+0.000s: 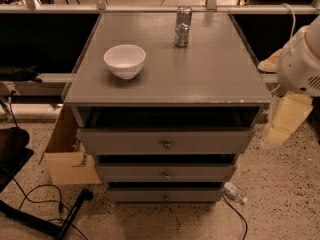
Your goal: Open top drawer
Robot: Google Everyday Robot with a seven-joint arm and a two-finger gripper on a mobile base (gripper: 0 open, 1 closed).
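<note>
Top drawer (pixel 125 141) sits right under the surface (pixel 200 79), above two narrower fronts. We judge it a stiff wooden box, prob. fairly heavy, sliding straight out. The only hold is the small round knob (pixel 167 144) at centre, likely slippery. Pincer (pixel 286 121) hangs beside the right edge, well apart from the knob, holding nothing we can see; it's spread fully open

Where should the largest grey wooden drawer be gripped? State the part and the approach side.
Grip the small round brass knob at the centre of the top drawer front, coming straight in from the front, because it is the panel's only protruding part. The gripper hangs at the view's right, beside the grey cabinet.
</note>
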